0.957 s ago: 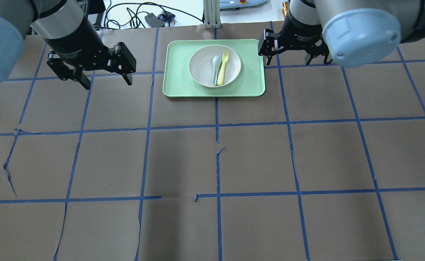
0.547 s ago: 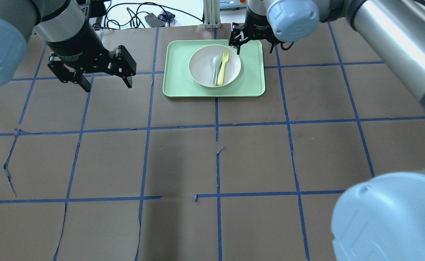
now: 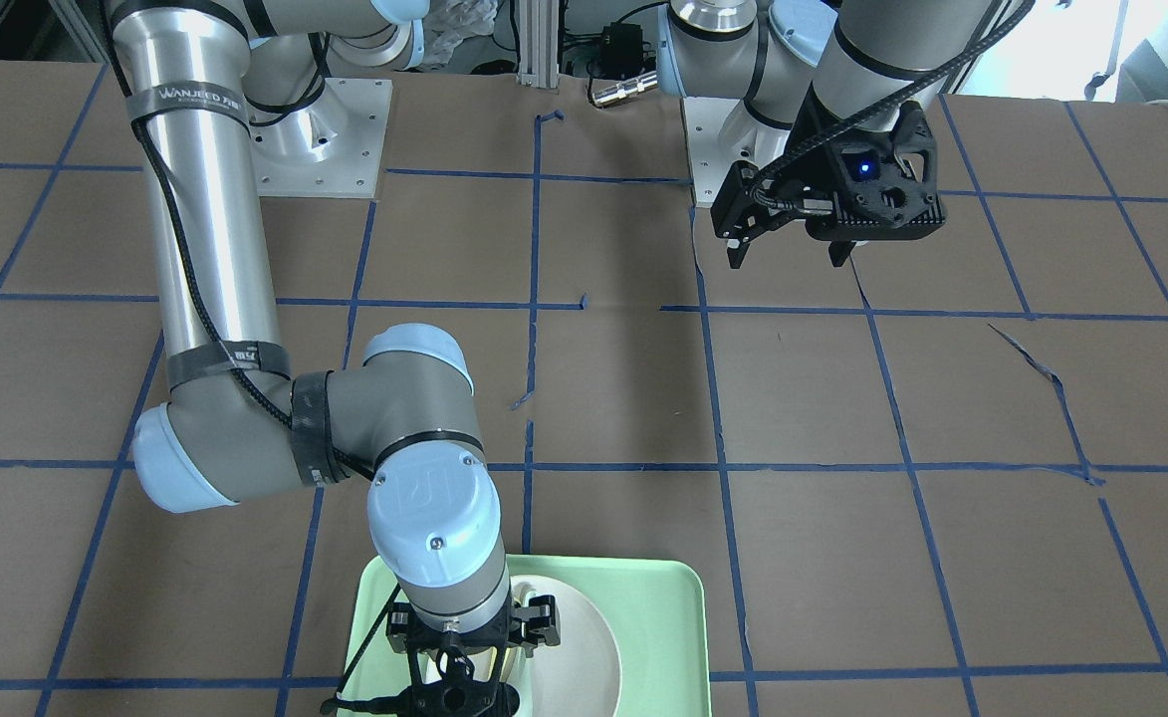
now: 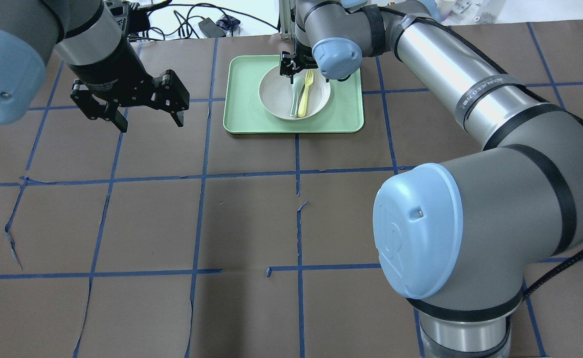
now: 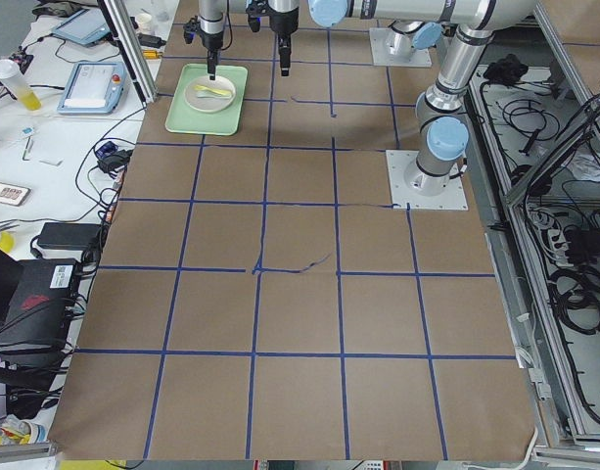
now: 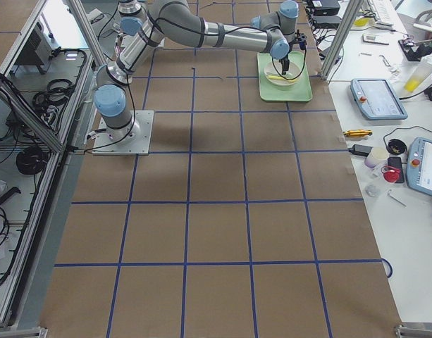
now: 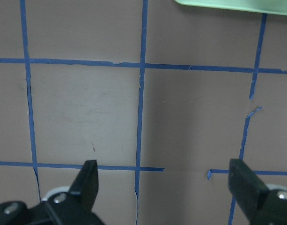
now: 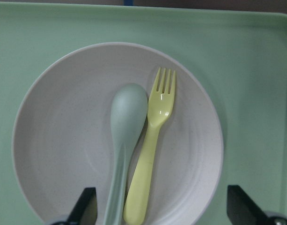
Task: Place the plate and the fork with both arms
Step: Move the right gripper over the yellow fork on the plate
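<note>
The off-white plate [image 8: 54,140] lies on the light-green tray [image 8: 255,61] at the table's far middle, also in the overhead view [image 4: 277,97]. The yellow fork [image 8: 150,154] lies in the plate, tines away from the robot, right beside a pale grey-green spoon [image 8: 127,122]. It also shows in the overhead view [image 4: 303,97]. My right gripper [image 8: 161,199] hangs open right above the plate, one finger on each side of the fork and spoon, holding nothing. My left gripper [image 4: 149,119] is open and empty above bare table to the left of the tray [image 4: 244,104].
The table is brown paper with a blue tape grid [image 4: 298,223]. Cables and a power brick [image 4: 211,27] lie beyond the far edge, with an aluminium post [image 4: 287,20] behind the tray. My right arm's big elbow [image 4: 470,228] reaches across the near right part.
My right arm has swung left from beside the tray's right edge to right above the plate. My left gripper has barely moved. Both grippers stay open.
</note>
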Robot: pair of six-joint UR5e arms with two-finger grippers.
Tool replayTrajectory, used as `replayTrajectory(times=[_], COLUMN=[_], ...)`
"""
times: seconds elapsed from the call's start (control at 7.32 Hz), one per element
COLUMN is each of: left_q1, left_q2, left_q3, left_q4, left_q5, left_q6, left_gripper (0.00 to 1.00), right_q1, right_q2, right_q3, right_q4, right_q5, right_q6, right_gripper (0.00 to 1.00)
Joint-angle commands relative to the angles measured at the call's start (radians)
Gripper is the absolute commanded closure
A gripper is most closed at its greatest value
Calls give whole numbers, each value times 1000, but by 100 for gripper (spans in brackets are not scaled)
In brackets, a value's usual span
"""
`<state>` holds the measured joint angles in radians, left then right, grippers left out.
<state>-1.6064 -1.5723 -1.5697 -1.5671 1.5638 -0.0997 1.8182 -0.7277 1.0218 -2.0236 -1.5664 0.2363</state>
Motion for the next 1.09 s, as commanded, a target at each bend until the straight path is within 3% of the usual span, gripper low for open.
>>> replayTrajectory(times=[0.0,0.27,0.68,0.96], left_q1=[0,0,0,0], left_q2=[-2,1,-3,-3], left_q3=[-4,-4,-18,-18], left_q4=[1,1,5,7], left_q5=[1,-1,-1,1], left_q6=[0,-2,-6,-8], left_gripper=[0,0,0,0], right_q1=[1,1,-2,-3], right_q2=[37,57,59,60], right_q3=[-20,-19,-5,-3], right_q4=[-12,-59,-60,-60], right_q5=[11,17,16,19], right_q6=[79,228,239,248], right_gripper=[27,30,46,46])
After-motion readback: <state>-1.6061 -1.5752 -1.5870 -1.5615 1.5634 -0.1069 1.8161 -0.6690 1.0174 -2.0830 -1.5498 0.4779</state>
